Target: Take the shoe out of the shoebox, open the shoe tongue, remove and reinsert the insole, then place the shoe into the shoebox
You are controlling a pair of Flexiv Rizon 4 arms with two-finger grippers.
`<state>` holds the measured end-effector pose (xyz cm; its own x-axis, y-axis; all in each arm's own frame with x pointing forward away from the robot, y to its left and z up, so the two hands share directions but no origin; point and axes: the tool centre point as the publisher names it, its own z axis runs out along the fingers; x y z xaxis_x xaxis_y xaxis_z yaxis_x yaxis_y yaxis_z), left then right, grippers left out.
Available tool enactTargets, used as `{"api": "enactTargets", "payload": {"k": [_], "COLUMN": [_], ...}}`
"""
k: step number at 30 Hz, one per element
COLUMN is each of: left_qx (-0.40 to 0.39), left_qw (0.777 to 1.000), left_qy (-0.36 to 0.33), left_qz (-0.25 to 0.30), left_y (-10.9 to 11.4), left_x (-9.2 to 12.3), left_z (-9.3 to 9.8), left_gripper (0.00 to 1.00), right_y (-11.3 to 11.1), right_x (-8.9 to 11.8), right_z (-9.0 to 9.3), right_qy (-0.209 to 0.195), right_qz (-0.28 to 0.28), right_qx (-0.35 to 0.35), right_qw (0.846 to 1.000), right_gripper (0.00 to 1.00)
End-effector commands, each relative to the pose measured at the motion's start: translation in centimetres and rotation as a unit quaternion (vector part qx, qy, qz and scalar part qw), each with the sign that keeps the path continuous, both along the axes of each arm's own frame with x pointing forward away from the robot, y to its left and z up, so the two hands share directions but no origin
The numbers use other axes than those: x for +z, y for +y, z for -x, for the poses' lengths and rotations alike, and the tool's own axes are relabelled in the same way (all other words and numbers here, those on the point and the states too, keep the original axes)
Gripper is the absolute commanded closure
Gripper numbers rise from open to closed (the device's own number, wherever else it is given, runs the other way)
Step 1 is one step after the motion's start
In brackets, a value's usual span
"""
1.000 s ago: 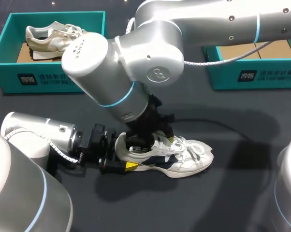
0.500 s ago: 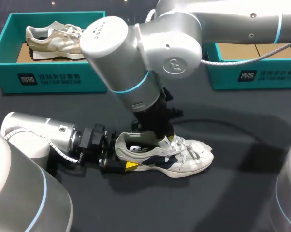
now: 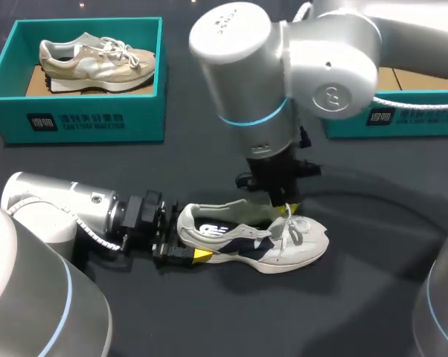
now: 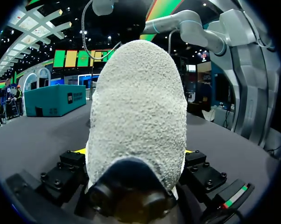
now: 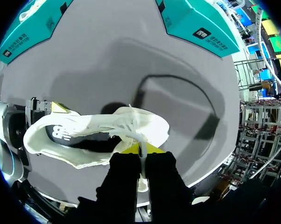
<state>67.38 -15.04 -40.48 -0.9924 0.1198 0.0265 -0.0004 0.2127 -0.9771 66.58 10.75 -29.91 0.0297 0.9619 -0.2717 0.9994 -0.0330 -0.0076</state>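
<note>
A white and navy shoe (image 3: 283, 249) lies on its sole on the dark table, toe to the right. My left gripper (image 3: 188, 236) comes in low from the left, its fingers on either side of the heel. The left wrist view shows that pale heel (image 4: 138, 112) filling the space between the fingers of the left gripper (image 4: 136, 151). My right gripper (image 3: 289, 210) hangs just above the laces, shut on a thin white lace. In the right wrist view the right gripper (image 5: 140, 150) pinches that strip, which rises from the shoe (image 5: 94, 128).
A teal shoebox (image 3: 75, 123) at the back left holds a beige shoe (image 3: 97, 56). A second teal box (image 3: 402, 115) stands at the back right. The shadow of a cable (image 3: 343, 195) curves across the table behind the shoe.
My right gripper shifted right from over the shoe's opening towards the laces, then closed on a lace. The shoe's inside now shows. The left arm kept still.
</note>
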Motion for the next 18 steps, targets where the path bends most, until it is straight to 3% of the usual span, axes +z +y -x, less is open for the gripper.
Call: {"api": "enactTargets", "payload": {"k": [1,14,18], "left_qx": [0.000,0.000,0.000], "left_qw": [1.000,1.000,1.000], "left_qy": [0.000,0.000,0.000], "left_qz": [0.000,0.000,0.000], "left_y": [0.14,0.14,0.14], "left_x": [0.02,0.02,0.02], "left_z": [0.07,0.07,0.07], "left_gripper": [1.00,1.00,1.00], "right_y": [-2.97,-2.97,-3.54], "right_x": [0.12,0.12,0.13], "right_z": [0.02,0.02,0.40], "right_qy": [0.002,0.002,0.012], "right_qz": [-0.203,-0.203,-0.226], "right_qx": [0.007,0.007,0.079], "right_qw": [0.979,0.979,0.971], "right_gripper": [1.00,1.00,1.00]}}
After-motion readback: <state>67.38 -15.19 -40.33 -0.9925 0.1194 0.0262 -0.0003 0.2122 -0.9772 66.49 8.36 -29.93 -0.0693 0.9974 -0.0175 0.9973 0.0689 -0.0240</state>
